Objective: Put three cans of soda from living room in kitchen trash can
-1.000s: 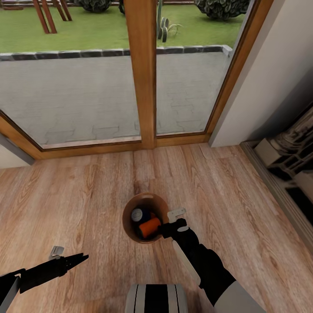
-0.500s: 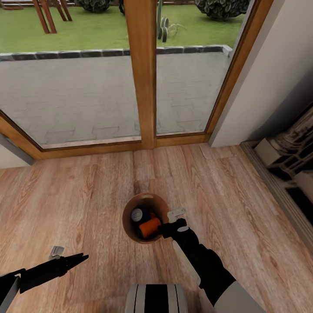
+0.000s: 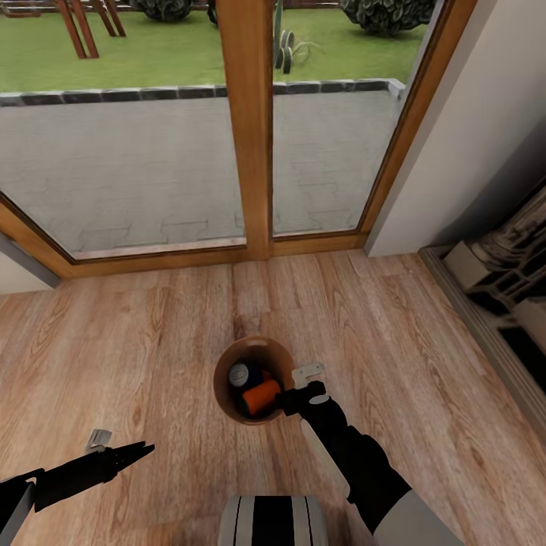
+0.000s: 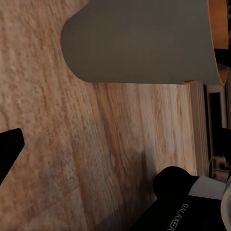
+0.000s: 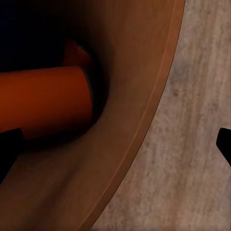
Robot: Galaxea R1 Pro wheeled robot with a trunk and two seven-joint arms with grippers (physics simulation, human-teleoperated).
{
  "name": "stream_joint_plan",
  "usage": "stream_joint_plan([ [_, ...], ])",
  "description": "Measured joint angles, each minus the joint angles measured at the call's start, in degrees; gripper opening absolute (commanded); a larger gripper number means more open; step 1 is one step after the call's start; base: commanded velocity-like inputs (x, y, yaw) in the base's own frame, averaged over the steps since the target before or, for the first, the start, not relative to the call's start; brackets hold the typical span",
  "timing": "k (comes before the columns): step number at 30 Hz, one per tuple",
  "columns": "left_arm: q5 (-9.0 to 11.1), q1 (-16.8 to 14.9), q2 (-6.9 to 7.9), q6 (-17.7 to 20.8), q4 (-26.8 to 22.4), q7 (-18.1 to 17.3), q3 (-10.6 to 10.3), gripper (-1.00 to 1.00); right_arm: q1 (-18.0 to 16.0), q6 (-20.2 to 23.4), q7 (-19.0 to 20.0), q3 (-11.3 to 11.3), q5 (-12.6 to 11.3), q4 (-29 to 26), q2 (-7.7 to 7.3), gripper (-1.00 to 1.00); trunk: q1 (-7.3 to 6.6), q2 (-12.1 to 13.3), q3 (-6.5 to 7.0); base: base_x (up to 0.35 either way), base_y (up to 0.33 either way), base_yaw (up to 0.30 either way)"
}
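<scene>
The tash can (image 3: 282, 356) stands on the wood floor, grey outside (image 4: 144, 38) and brown inside (image 5: 130, 120). Inside it lie a dark blue can of soda (image 3: 241, 374) with a silver top and an orange can (image 3: 262, 396); a second orange can (image 5: 77, 53) peeks from behind the first (image 5: 43, 101). My right gripper (image 3: 300, 387) hangs open over the bin's right rim, its fingertips wide apart with nothing between them. My left gripper (image 3: 121, 449) is low over the floor to the bin's left, open and holding nothing; one black fingertip (image 4: 9, 147) shows in the left wrist view.
Wood-framed glass doors (image 3: 246, 129) stand just beyond the bin, with a patio and lawn outside. An off-white wall (image 3: 470, 129) and a dark open cabinet (image 3: 500, 280) bound the right side. Bare wood floor (image 3: 136, 341) spreads to the left. My base (image 3: 273, 519) is at the near edge.
</scene>
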Motion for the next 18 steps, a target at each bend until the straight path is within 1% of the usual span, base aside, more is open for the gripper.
stream_joint_plan([
  [18,0.00,0.00,0.00,0.00,0.01,0.00,-0.07,1.00,0.00,0.00,0.00,0.00,0.00,0.00,0.00,1.00,0.00,0.00,0.00,0.000,0.000,0.000],
])
